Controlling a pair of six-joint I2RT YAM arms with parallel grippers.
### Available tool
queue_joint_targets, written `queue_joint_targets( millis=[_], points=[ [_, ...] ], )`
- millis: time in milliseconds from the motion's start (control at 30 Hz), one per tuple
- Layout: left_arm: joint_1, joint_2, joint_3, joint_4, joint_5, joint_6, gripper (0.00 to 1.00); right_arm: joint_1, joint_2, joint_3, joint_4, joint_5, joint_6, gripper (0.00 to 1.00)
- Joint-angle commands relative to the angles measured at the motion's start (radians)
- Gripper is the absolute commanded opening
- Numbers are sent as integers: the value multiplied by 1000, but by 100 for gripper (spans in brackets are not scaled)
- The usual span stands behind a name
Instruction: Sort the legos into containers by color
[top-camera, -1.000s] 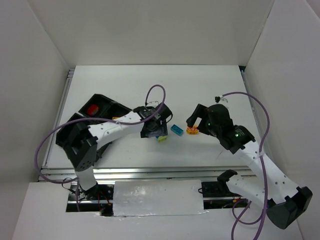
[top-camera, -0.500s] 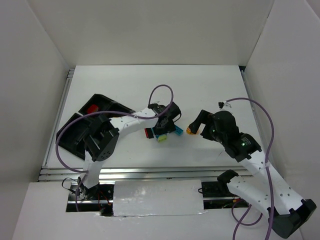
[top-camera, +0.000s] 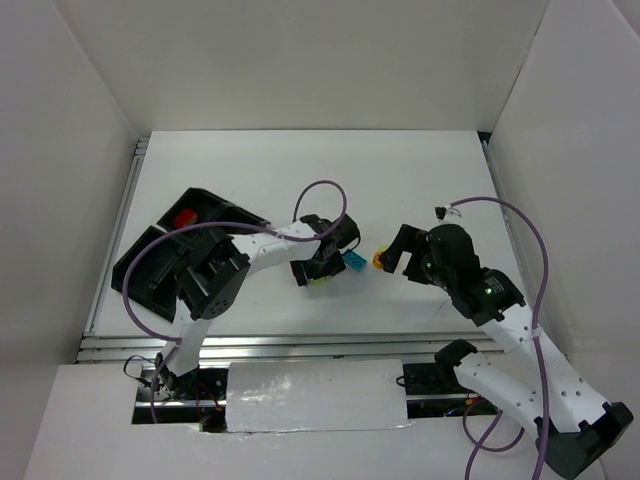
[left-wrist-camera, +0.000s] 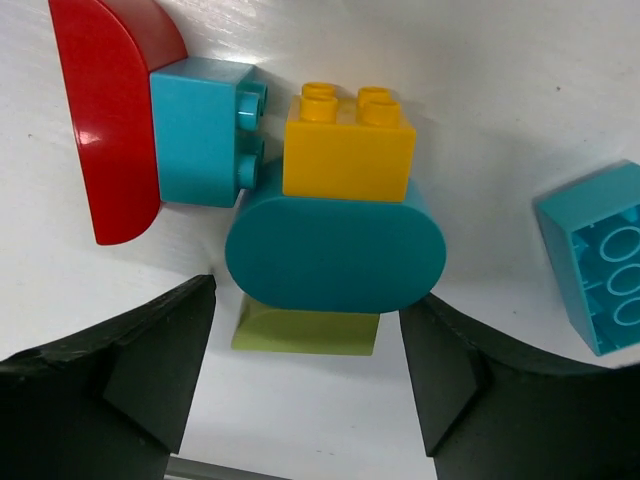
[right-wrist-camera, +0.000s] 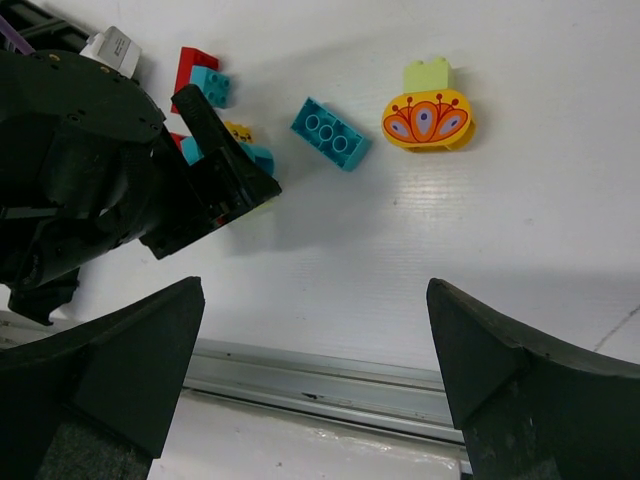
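The left tool (top-camera: 321, 264) is open and low over the white worktop (top-camera: 300, 170). Its two black fingers (left-wrist-camera: 160, 370) stand on either side of a small cluster of bricks near the middle. Between the fingers lie a cyan oval piece (left-wrist-camera: 335, 250) and, just below it in the wrist view, a lime-green brick (left-wrist-camera: 305, 333). Whether the fingers touch either one cannot be told. A yellow brick (left-wrist-camera: 348, 145) touches the oval's far edge. A small cyan brick (left-wrist-camera: 200, 130) sits just beside the yellow one, and a red curved brick (left-wrist-camera: 110, 120) rests against the small cyan brick. A long cyan brick (right-wrist-camera: 330, 133) lies apart, to the right of the cluster.

The right tool (right-wrist-camera: 315, 300) is also open and holds nothing. It hangs above the worktop to the right of the cluster. Ahead of it lies an orange oval piece (right-wrist-camera: 428, 120) with a painted pattern, touching a second lime-green brick (right-wrist-camera: 427, 72).

The black tray (top-camera: 215, 200) sits at the left, partly hidden by the left arm. One red brick (top-camera: 185, 218) lies in its far compartment.
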Motion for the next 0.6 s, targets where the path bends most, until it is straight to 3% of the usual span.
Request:
queue_joint_targets(
  millis=[0, 133, 367, 533, 567],
  points=[
    [-1, 9, -11, 30, 5, -18, 85, -7, 1, 7, 2, -15, -32, 100],
    [-1, 20, -8, 52, 6, -4, 72, -13, 10, 21, -1, -18, -50, 100],
    [-7, -40, -77, 102, 5, 31, 18, -16, 11, 8, 17, -32, -44, 100],
    [-33, -135, -131, 144, -21, 120, 0, -21, 16, -10, 42, -54, -20, 100],
    [-41, -147, -135, 145, -29, 140, 0, -19, 16, -10, 44, -54, -17, 100]
  ],
)
